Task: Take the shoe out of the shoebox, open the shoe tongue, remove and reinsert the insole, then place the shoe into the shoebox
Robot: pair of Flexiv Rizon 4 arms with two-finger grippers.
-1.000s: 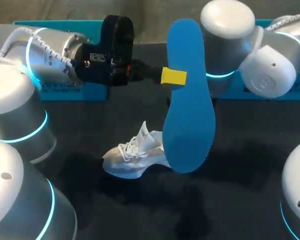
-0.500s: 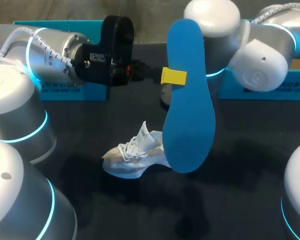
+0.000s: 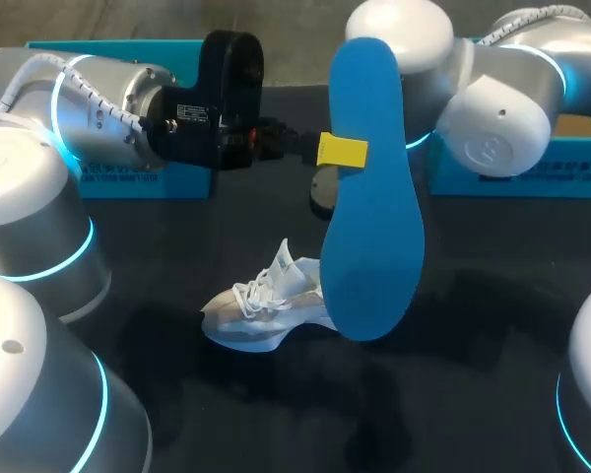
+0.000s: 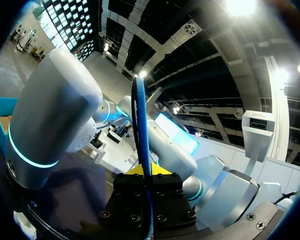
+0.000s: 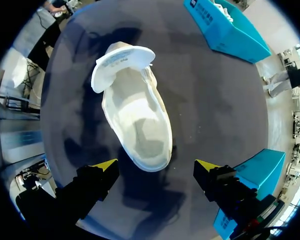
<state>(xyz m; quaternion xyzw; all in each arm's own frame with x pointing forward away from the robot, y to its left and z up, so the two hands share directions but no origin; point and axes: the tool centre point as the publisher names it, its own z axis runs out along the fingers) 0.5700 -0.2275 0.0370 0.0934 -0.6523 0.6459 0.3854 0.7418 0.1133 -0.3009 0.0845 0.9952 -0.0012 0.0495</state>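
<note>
While the left gripper (image 3: 345,151) pinches the blue insole (image 3: 372,227) from two sides, the insole hangs in the air above the table (image 3: 492,325), with one rounded end up and the other low, in front of the shoe (image 3: 261,310). In the left wrist view the insole (image 4: 141,120) shows edge-on, rising straight from between the yellow tips.

The white shoe lies on the dark table, well apart from the boxes. In the right wrist view its tongue (image 5: 121,59) is folded far out, so the opening is wide and the pale inside shows.

The right arm (image 3: 483,108) comes in from the right side and reaches toward the middle, behind the insole. The right gripper (image 5: 156,166) is over the shoe (image 5: 135,115) with its fingers spread wide – the heel end lies between the two yellow tips, but neither tip touches it.

One teal shoebox part (image 3: 532,169) stands at the far side of the table under the right arm, another teal part (image 3: 128,179) behind the left arm.
</note>
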